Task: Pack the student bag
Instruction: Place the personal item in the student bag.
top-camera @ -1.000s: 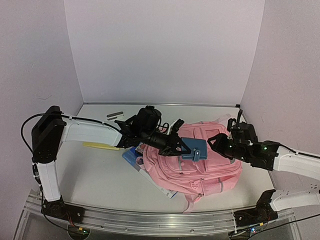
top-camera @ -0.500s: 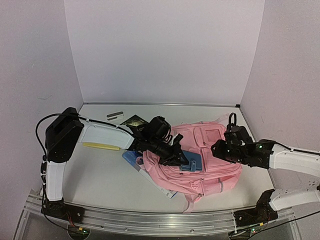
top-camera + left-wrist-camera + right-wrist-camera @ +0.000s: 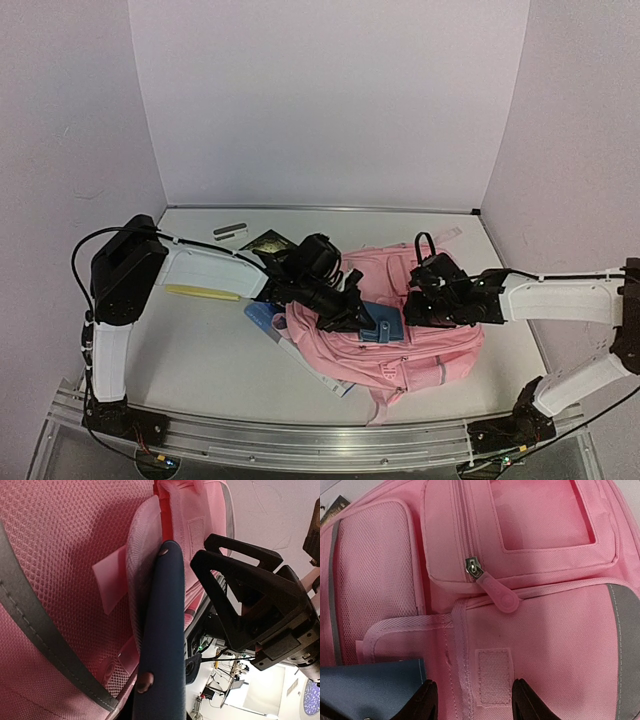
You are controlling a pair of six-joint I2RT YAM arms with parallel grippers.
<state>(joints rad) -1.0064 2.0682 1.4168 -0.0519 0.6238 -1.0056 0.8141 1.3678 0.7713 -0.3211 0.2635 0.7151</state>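
Note:
The pink student bag (image 3: 432,342) lies flat right of the table's middle, front pockets up. My left gripper (image 3: 362,318) is shut on a flat blue case (image 3: 385,326), which rests on the bag's left side beside a mesh pocket (image 3: 60,555). In the left wrist view the blue case (image 3: 162,630) fills the centre and hides the fingers. My right gripper (image 3: 414,306) hovers open just right of it. In the right wrist view its fingertips (image 3: 476,700) straddle a Velcro patch (image 3: 494,676) on the bag (image 3: 545,530) and hold nothing. The blue case's corner (image 3: 370,685) shows at lower left.
A zip pull (image 3: 492,591) lies above the Velcro patch. A blue book (image 3: 262,316) and a white sheet (image 3: 322,376) stick out from under the bag's left edge. A yellow stick (image 3: 203,292), a dark packet (image 3: 266,243) and a small grey bar (image 3: 230,231) lie to the left and behind.
My right arm has swung left over the bag and its jaws have spread wider. My left gripper lowered the blue case onto the bag, then held still.

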